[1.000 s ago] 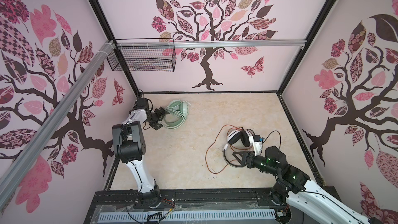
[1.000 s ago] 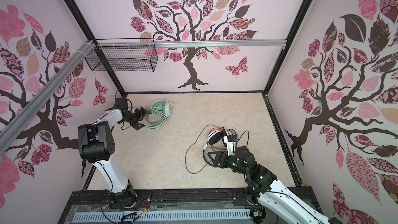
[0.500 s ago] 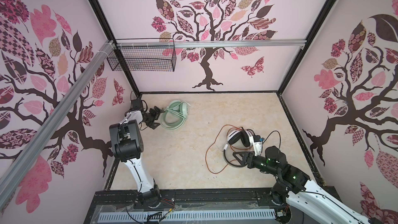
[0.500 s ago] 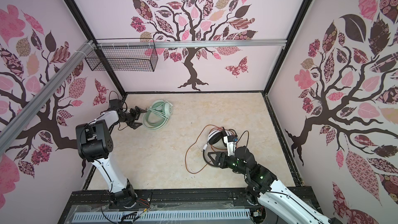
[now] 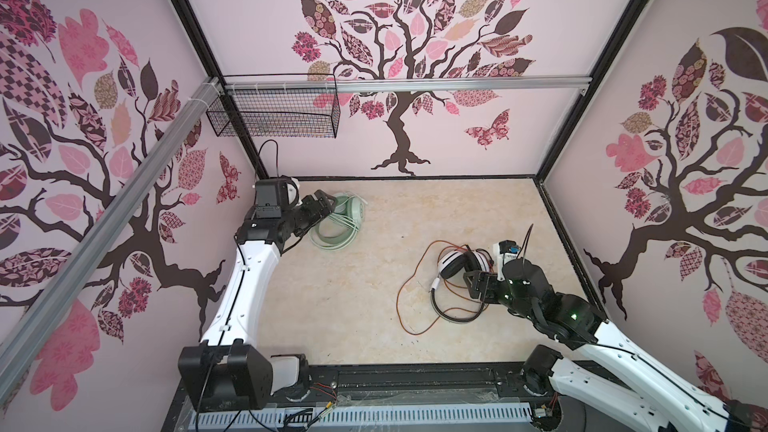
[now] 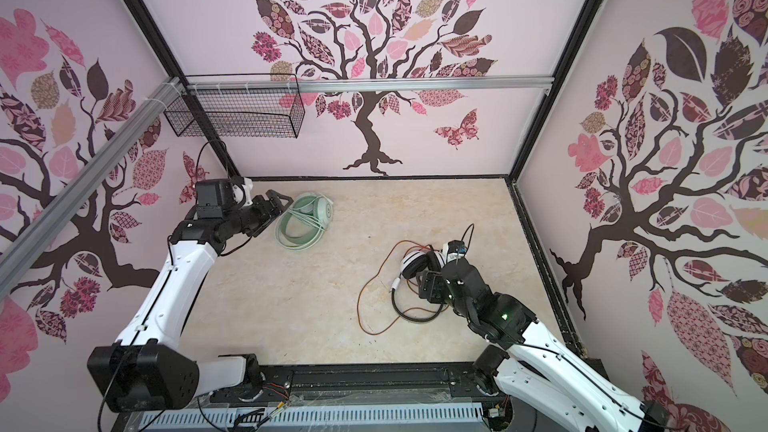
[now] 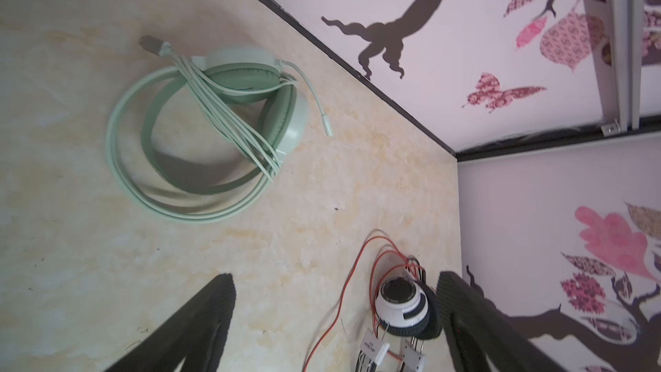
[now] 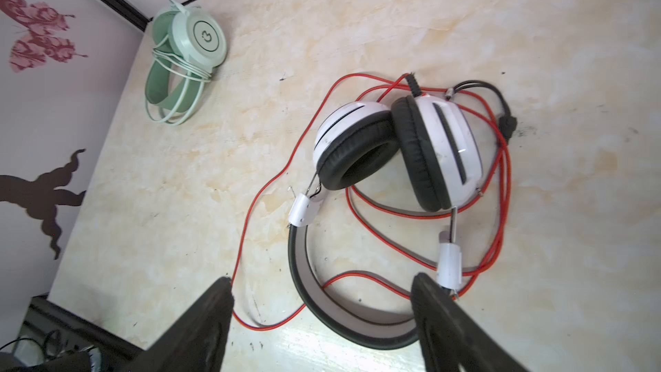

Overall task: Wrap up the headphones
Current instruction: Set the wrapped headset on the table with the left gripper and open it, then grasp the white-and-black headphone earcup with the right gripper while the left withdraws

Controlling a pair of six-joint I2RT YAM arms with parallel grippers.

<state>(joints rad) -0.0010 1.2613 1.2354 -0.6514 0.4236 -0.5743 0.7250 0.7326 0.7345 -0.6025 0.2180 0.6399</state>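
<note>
The mint-green headphones lie at the back left of the table, their pale cord wound across cups and band. My left gripper is open just left of their cups and holds nothing. The white-and-black headphones lie at the right. Their orange-red cord sprawls in loose loops. My right gripper is open over their black band, empty.
A black wire basket hangs on the back wall at the left. Patterned walls close in the table on three sides. A black rail runs along the front edge.
The left arm has risen, and its gripper has shifted toward the back, closer to the green cups. The right gripper's fingers have spread a little wider; that arm moved a little.
</note>
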